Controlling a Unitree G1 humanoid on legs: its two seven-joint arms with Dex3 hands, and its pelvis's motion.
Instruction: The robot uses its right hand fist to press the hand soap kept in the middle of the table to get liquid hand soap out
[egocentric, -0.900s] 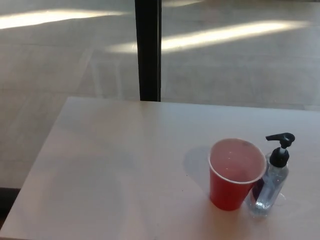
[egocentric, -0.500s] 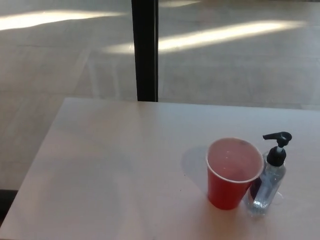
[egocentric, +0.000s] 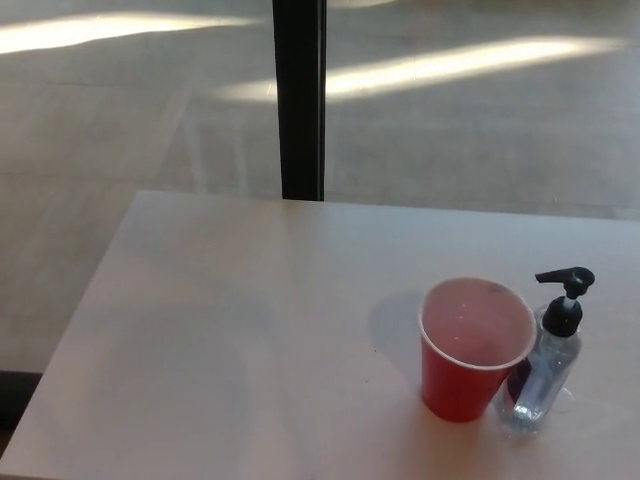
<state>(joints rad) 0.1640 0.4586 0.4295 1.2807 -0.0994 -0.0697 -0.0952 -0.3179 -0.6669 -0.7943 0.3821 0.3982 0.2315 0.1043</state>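
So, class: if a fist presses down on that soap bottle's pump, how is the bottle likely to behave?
The soap bottle is tall and narrow with a small base, so an off-centre push could probably tip it. Its clear plastic body looks light, so it may slide on the smooth table. The red cup beside it on the robot's left might brace it, or get knocked.

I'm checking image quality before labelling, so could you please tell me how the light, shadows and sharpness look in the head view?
In the head view, bright sun streaks cross the floor beyond the table; the red cup throws a soft shadow to its left; the whole picture is slightly soft, and the clear soap bottle looks hazy below its black pump. No hand shows.
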